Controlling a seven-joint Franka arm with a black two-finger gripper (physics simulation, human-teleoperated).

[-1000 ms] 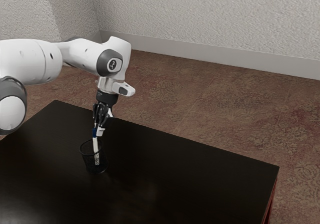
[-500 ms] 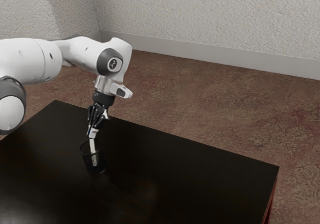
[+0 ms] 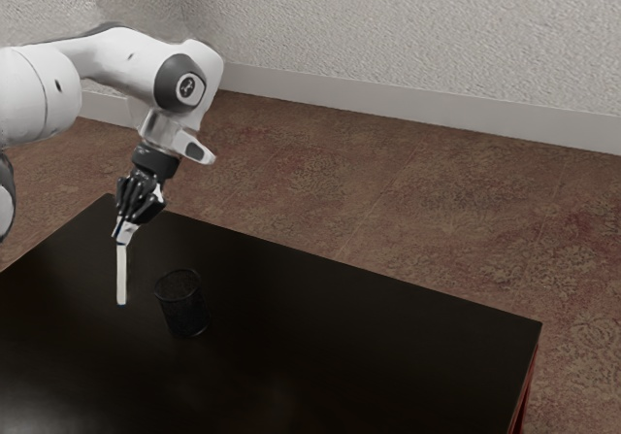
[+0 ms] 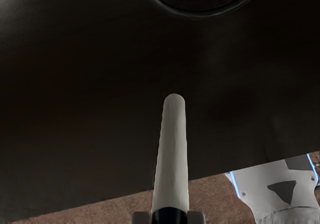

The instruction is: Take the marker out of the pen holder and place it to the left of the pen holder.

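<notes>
My gripper (image 3: pixel 124 227) is shut on the upper end of the white marker (image 3: pixel 121 276), which hangs nearly upright on the exterior view's left of the pen holder. The black mesh pen holder (image 3: pixel 182 304) stands upright on the table, apart from the marker. In the wrist view the marker (image 4: pixel 172 154) runs away from my gripper (image 4: pixel 169 217), its dark band between the two fingertips. The rim of the pen holder (image 4: pixel 200 16) shows beyond the marker's far end.
The dark table (image 3: pixel 340 356) extends around the pen holder, its far edge close below my hand in the exterior view. Part of the robot's white base (image 4: pixel 270 186) appears past the table edge in the wrist view.
The marker has come out of the pen holder in my gripper and moved toward the exterior view's left. The arm has pulled back with it, while the pen holder stayed put.
</notes>
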